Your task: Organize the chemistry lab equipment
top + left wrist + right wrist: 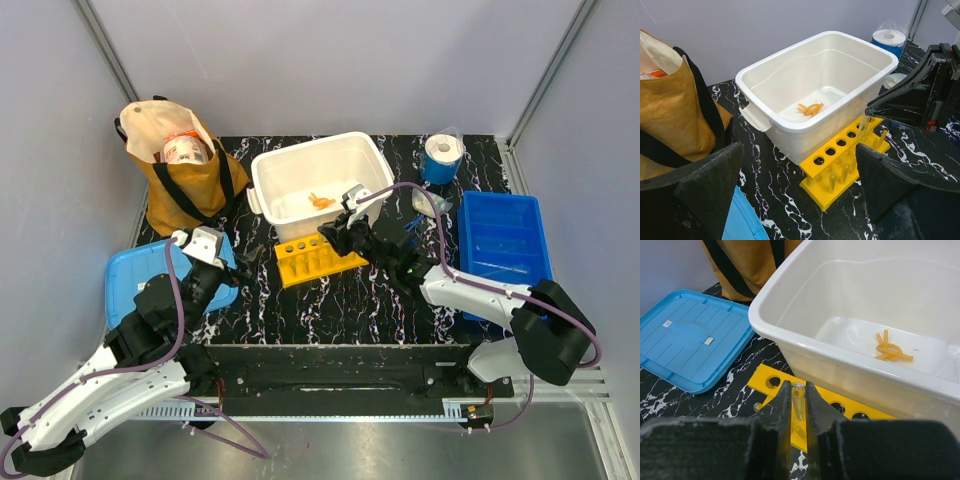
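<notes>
My right gripper [798,390] is shut on a thin clear tube [798,401], held upright just above the yellow tube rack [849,402], which stands in front of the white tub [790,335]. A tiny yellow-orange knotted piece [890,351] lies in the tub. From above, the right gripper [335,238] is over the rack [305,262]. My left gripper [800,200] is open and empty, high and left of the rack [840,160], by the blue lid [130,285]. A small clear item [430,205] lies right of the tub; the safety glasses cannot be made out.
A brown cloth bag [180,185] stands at the back left. A blue bin [500,240] sits at the right. A blue-and-white roll [440,158] stands at the back right. Grey walls close in the table on three sides.
</notes>
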`<action>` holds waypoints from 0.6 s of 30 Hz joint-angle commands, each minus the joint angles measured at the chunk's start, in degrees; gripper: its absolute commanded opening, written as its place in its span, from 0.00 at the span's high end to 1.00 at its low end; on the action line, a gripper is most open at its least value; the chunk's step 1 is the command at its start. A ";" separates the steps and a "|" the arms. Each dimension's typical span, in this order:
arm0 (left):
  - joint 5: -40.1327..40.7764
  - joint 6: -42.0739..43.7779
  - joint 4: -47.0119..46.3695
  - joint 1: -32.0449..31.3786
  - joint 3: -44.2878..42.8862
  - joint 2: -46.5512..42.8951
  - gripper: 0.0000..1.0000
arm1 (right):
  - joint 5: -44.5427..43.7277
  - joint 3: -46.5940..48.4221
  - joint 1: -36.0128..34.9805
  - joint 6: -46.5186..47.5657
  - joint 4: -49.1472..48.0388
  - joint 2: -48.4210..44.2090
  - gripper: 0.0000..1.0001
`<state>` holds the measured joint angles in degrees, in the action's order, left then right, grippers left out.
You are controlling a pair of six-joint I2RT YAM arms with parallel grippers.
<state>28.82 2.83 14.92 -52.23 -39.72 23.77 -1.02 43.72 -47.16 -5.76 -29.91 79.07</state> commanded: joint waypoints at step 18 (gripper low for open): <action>1.24 0.77 -3.32 -0.07 0.17 0.49 0.01 | 0.58 -1.71 -1.09 1.10 -5.60 3.28 0.90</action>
<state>28.84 3.01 14.87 -52.23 -39.72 23.81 -0.82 42.39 -47.31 -5.72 -31.92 81.45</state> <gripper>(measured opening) 0.988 0.165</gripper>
